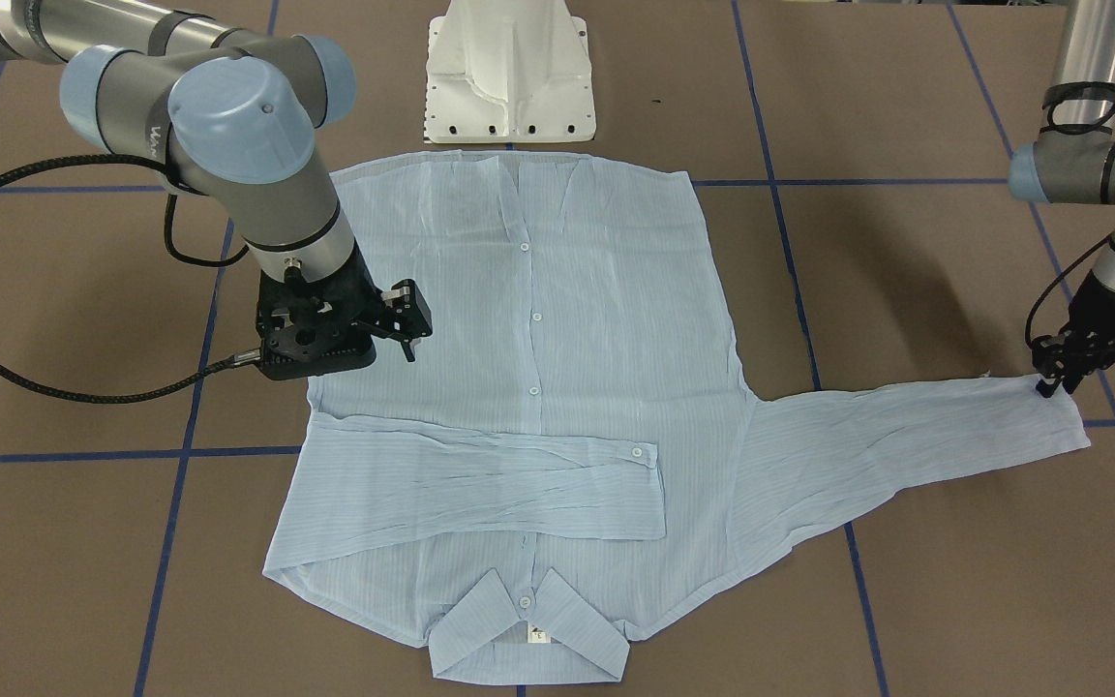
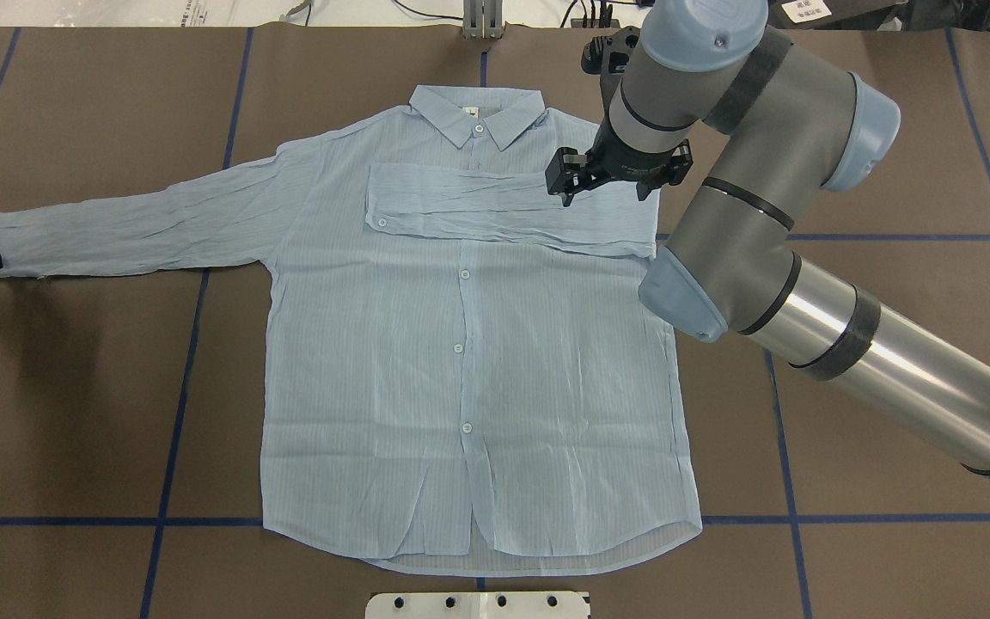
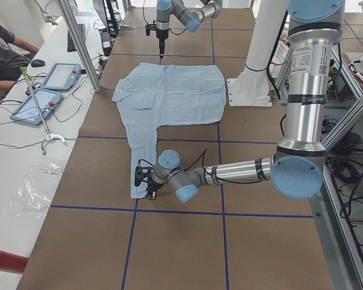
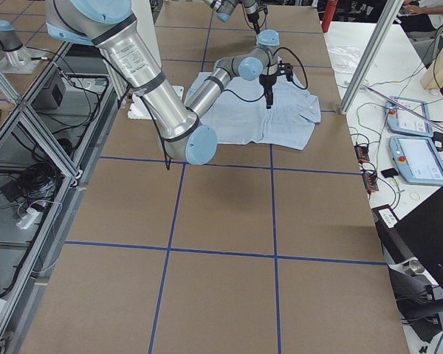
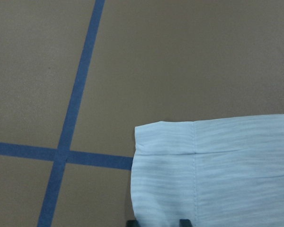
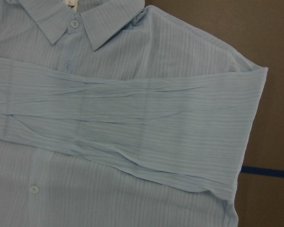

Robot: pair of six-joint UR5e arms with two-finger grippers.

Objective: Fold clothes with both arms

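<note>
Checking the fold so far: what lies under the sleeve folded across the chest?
The folded sleeve lies flat on the shirt front, crossing the button placket just below the collar. Whatever buttons or creases sit beneath it are covered.

a robotics lab: teach pendants [image 3: 62,75], aluminium frame rails [image 3: 77,43], loose cables [image 4: 31,181] and a tape-gridded table [image 2: 74,387].

Pale blue striped button-up shirt [image 2: 461,361] flat on brown table [image 2: 890,129], collar [image 2: 476,116] far from white pedestal base [image 1: 509,77], one sleeve [image 2: 504,211] folded across chest below right pincer [image 1: 409,329], other outstretched, left pincer [image 1: 1051,385] at cuff [image 1: 1061,426]
</note>
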